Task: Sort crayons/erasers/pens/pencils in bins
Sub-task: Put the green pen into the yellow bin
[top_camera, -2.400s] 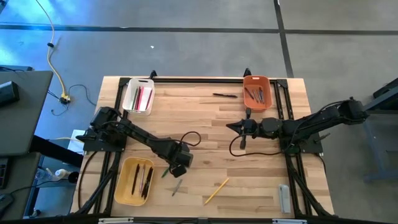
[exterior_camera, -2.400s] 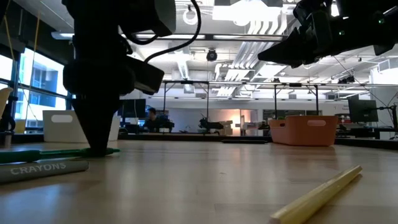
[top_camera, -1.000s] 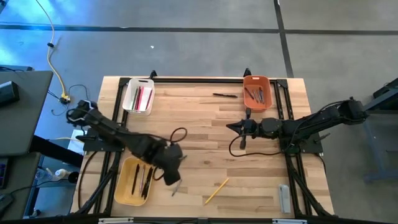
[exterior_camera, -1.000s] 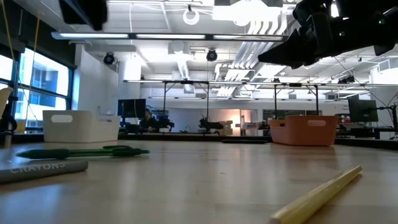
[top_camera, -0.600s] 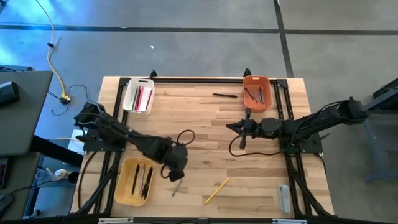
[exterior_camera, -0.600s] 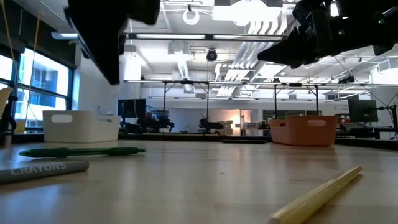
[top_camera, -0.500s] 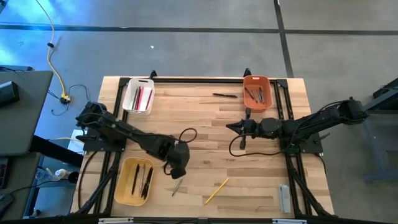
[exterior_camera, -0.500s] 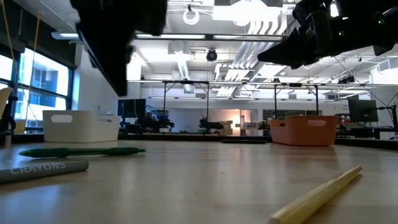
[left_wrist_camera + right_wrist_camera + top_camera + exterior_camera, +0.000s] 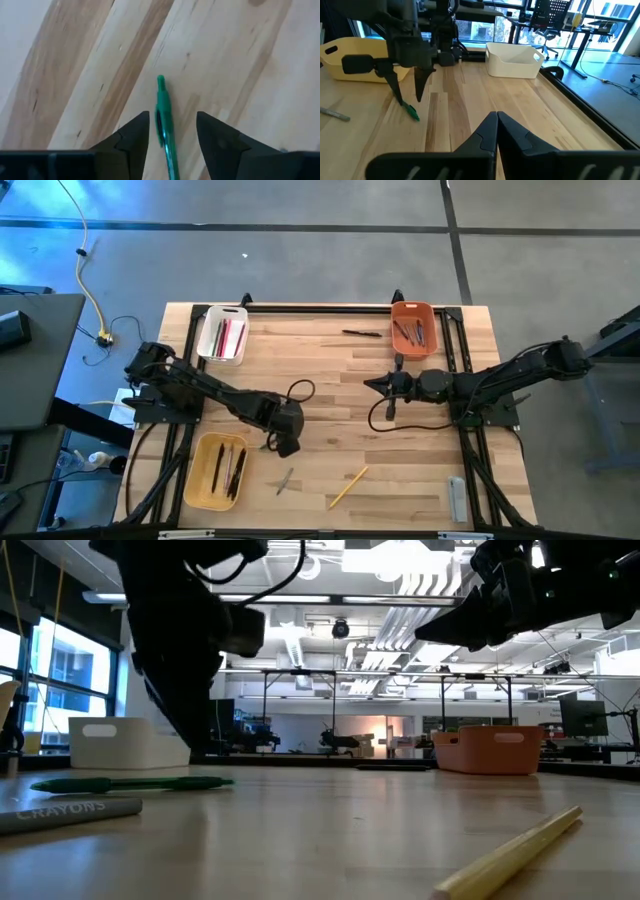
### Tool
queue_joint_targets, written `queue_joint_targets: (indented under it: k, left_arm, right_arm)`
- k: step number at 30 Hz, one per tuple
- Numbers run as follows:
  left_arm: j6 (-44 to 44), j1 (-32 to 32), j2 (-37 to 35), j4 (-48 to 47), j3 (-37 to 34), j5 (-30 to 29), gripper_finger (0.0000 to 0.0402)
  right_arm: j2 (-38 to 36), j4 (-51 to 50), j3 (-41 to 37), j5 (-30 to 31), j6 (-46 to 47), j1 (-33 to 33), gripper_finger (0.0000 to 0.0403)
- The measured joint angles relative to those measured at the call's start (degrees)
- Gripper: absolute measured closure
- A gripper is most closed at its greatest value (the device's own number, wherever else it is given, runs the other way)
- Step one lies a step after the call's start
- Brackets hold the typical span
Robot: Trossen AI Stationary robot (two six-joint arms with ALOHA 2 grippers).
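Sorting appears well advanced, in our judgement: we see sticks already lying in the white bin [image 9: 223,336], the orange bin [image 9: 412,328] and the yellow bin [image 9: 217,470]. The left claw [image 9: 171,131] hangs over a green pen [image 9: 164,117] with its fingers spread to either side of the pen, gripping nothing. Still loose are a grey crayon [image 9: 285,480] just beside that claw, a yellow pencil [image 9: 348,486] farther out, and a dark pen [image 9: 362,333] well apart near the orange bin. The right claw [image 9: 496,123] waits pressed together and empty.
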Motion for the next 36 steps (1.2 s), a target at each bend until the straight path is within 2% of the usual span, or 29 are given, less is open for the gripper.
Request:
queue_joint_targets:
  k: [5,8,15,23,31,36]
  left_arm:
    - [0.5,0.4,0.0,3.5,-3.3,-1.1,0.0259]
    - [0.4,0.7,-0.1,1.9,-3.6,-1.3,0.0266]
    - [-2.2,-3.0,-1.7,-4.5,-3.6,7.9,0.0272]
    - [-4.7,-5.0,-1.7,-5.0,-4.6,5.4,0.027]
    - [-6.4,-4.5,-2.0,0.9,-9.5,8.1,0.0273]
    - [-4.8,-4.4,-1.9,0.7,-9.6,7.0,0.0298]
  right_arm:
    - [0.0,0.1,0.0,0.0,0.0,0.0,0.0403]
    - [0.0,0.1,0.0,0.0,0.0,0.0,0.0403]
    - [0.0,0.1,0.0,0.0,0.0,0.0,0.0403]
    - [0.0,0.1,0.0,0.0,0.0,0.0,0.0403]
    - [0.0,0.1,0.0,0.0,0.1,0.0,0.0403]
    - [0.0,0.1,0.0,0.0,0.2,0.0,0.0403]
